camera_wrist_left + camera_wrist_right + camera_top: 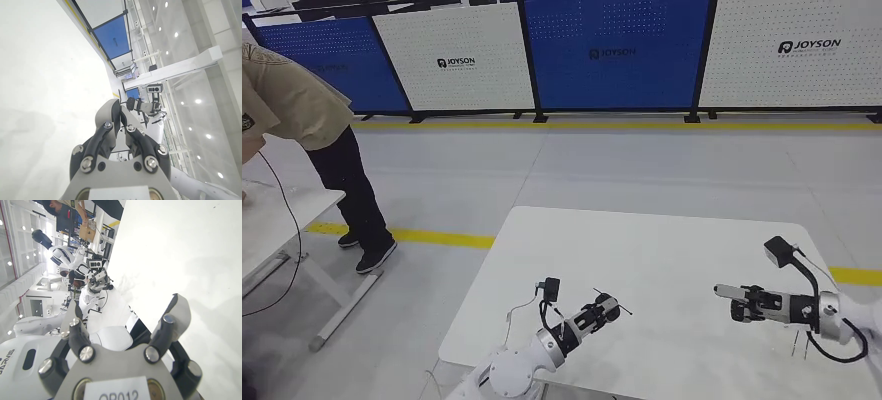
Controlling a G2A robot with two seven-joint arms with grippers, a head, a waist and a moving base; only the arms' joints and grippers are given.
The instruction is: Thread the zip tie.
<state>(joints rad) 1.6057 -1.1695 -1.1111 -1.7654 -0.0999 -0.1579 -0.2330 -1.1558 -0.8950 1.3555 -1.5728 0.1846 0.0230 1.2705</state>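
The left gripper [119, 107] is clamping its two fingers together on the zip tie [119, 94], a thin black strip whose short end is sticking out just past the fingertips. From the top view, this gripper is hovering over the near left part of the white table [662, 240], with the tie crossing it at a slant and poking out on both sides. The right gripper [124, 308] is hanging over the near right part of the table with its fingers spread wide and nothing between them (the table's bare white surface is showing through the gap). The two grippers are pointing roughly toward each other, well apart, and the tie is staying clear of the tabletop.
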